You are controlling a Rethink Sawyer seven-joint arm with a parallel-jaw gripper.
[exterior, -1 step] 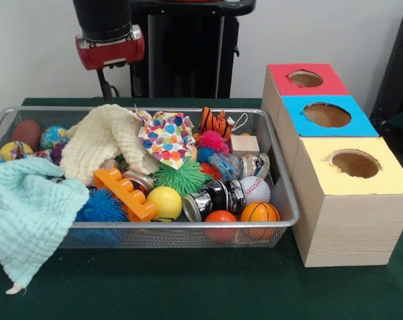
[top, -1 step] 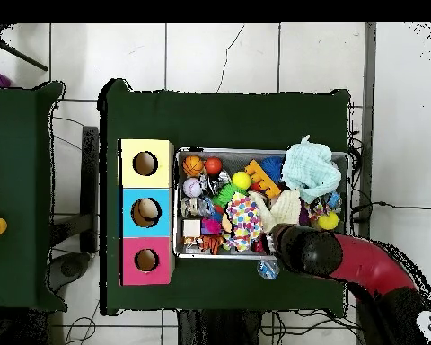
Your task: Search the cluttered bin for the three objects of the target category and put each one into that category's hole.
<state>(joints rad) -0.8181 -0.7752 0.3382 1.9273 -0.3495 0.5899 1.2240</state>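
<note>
Tool [exterior, -1 step: 106, 85] above bin's [exterior, -1 step: 281, 175] far rim, beyond the cloths [exterior, -1 step: 101, 140]; grip state unclear.

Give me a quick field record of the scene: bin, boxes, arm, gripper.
bin: wire mesh bin, full of balls, cloths, cans and toys
on top: cream cloth, polka-dot cloth
over rim: mint cloth hangs over the bin's end
boxes: yellow box, blue box, red box, each with a hole
arm: red arm above the bin's edge
gripper: state cannot be told

Arm [top, -1 step: 345, 260] over bin [top, -1 step: 264, 151] edge; 3 boxes [top, -1 step: 146, 212] beside.
</note>
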